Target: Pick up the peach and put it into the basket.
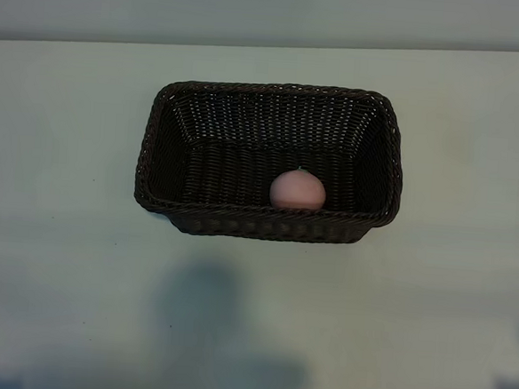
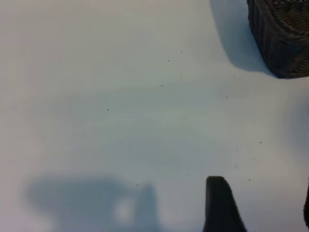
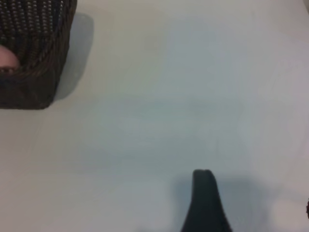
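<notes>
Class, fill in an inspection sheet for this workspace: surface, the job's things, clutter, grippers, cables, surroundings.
Surface: pale table, bare apart from shadows.
Job's things: peach lies inside the basket, against its near wall.
Clutter: nothing seen.
Grippers: left gripper and right gripper both open, empty, over bare table, apart from the basket.
Cables: nothing seen.
Surroundings: plain wall behind the table's far edge.

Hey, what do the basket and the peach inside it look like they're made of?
The basket looks like dark brown woven wicker or a plastic imitation of it: fine rows of weave show on its sloping walls, with a braided rim and a matte finish. The peach is smooth, pale pink and evenly round, with no fuzz visible; it may be a plastic or foam replica, but the look alone cannot settle that.
</notes>
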Controlling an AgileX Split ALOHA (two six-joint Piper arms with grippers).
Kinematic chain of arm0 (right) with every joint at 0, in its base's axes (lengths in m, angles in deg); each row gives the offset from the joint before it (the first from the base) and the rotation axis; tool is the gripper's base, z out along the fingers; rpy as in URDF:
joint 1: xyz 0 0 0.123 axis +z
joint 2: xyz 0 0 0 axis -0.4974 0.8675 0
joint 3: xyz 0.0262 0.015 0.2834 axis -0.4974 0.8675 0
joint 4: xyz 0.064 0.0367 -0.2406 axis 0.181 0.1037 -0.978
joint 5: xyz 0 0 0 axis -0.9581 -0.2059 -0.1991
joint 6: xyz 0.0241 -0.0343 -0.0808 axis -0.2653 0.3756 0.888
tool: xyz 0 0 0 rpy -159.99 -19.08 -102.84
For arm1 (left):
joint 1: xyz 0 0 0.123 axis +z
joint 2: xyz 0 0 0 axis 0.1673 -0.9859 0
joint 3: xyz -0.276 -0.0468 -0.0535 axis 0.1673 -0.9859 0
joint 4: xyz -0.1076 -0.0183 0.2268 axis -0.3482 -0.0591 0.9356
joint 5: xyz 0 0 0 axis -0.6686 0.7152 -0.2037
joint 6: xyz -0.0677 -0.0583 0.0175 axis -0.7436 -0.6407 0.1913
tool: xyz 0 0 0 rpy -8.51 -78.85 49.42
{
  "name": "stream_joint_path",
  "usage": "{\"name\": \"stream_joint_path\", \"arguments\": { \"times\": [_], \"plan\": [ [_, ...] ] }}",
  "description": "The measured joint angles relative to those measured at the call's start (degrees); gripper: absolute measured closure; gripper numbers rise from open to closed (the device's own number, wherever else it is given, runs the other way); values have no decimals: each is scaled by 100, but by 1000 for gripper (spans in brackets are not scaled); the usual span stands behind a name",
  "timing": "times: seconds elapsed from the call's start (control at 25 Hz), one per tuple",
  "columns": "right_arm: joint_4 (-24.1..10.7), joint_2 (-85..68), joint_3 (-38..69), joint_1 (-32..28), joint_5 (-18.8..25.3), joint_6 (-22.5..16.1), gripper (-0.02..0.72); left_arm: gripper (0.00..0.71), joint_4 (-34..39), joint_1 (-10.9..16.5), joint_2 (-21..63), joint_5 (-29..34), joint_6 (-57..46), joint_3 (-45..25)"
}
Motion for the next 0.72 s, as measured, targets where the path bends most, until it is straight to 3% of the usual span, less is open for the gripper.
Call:
{"name": "stream_joint_path", "arguments": {
  "times": [0.72],
  "plan": [
    [11, 0, 0, 0, -65, -5, 209, 285, 0, 0, 0, 0, 0, 0]
  ]
}}
